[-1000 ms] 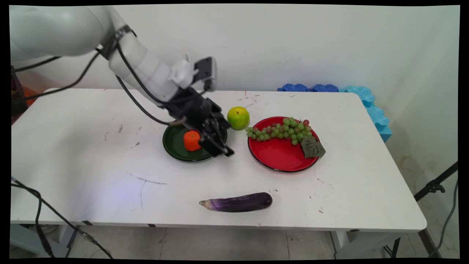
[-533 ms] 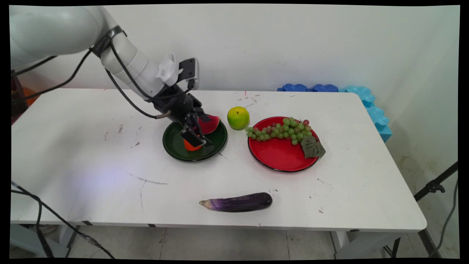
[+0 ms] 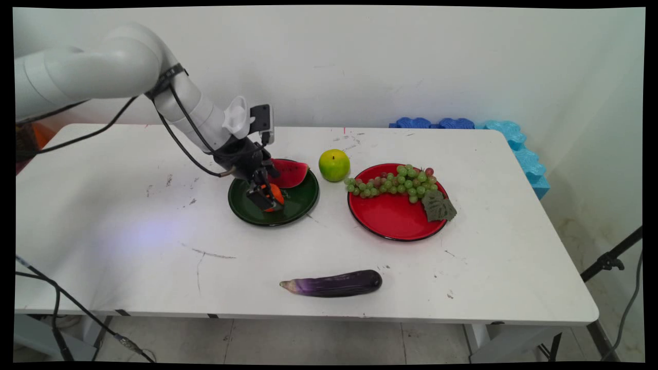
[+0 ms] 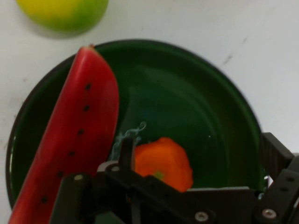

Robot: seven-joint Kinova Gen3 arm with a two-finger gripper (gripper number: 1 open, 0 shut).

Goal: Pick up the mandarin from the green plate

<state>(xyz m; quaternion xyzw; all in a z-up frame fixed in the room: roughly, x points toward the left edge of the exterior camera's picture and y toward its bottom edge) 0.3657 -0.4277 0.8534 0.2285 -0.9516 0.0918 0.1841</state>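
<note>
Main view, from where I stand, has the gripper (image 3: 267, 198) low over the green plate (image 3: 300, 203), its black fingers either side of the small orange fruit (image 3: 277, 192) that sits near the plate's middle; the jaws look partly spread around that fruit, one finger clearly against its side in the hand view, though whether they truly pinch it I cannot tell. The orange fruit (image 4: 163, 161) lies straight ahead of the jaws, between them, rounded and squat with no real long axis, a bit of green at its crown. A watermelon slice (image 3: 290, 173) leans on the plate's far side, just beside the fruit; it is a smooth red wedge dotted with black seeds, its long edge running along the plate's rim. The plate is glossy, dark and shallow. Beyond the plate's far right edge stands a yellow-green apple (image 3: 334, 164), shiny and round; further right of the plate a red plate (image 3: 390, 221) carries a bunch of grapes (image 3: 393, 182) with a leaf; nearer than the green plate, well apart, a purple eggplant (image 3: 334, 283) lies lengthwise on the white table (image 3: 128, 236).
</note>
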